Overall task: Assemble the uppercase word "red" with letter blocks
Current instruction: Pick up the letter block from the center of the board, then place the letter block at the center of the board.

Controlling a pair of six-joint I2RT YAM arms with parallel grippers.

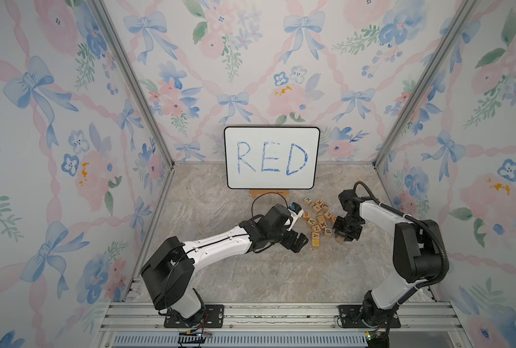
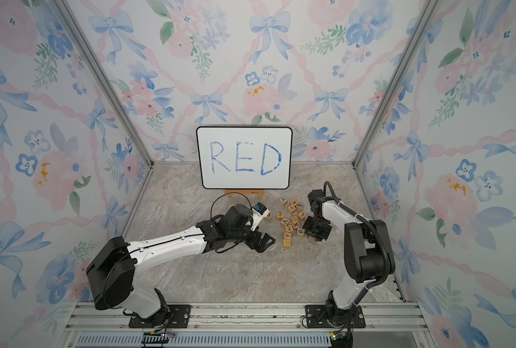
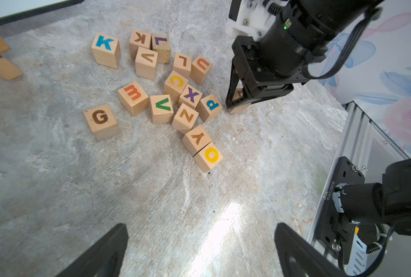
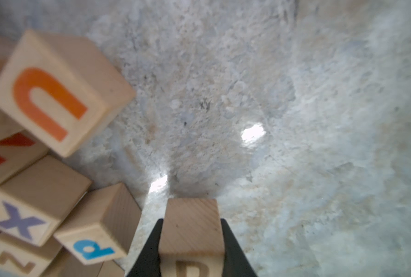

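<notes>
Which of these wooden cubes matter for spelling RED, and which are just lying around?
For the job:
- light-wood cube with a half-hidden brown letter, gripped by the right pincer

Lying about:
- light-wood cube showing orange-red m
- cubes showing brown G, blue K, green V, purple X, yellow O

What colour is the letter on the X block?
Purple, clearest on the X block in the left wrist view.

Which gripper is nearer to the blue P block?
Right. The right gripper, gripping a brown-lettered block, is beside the blue P block; the left gripper is farther, beyond the Y block.
</notes>
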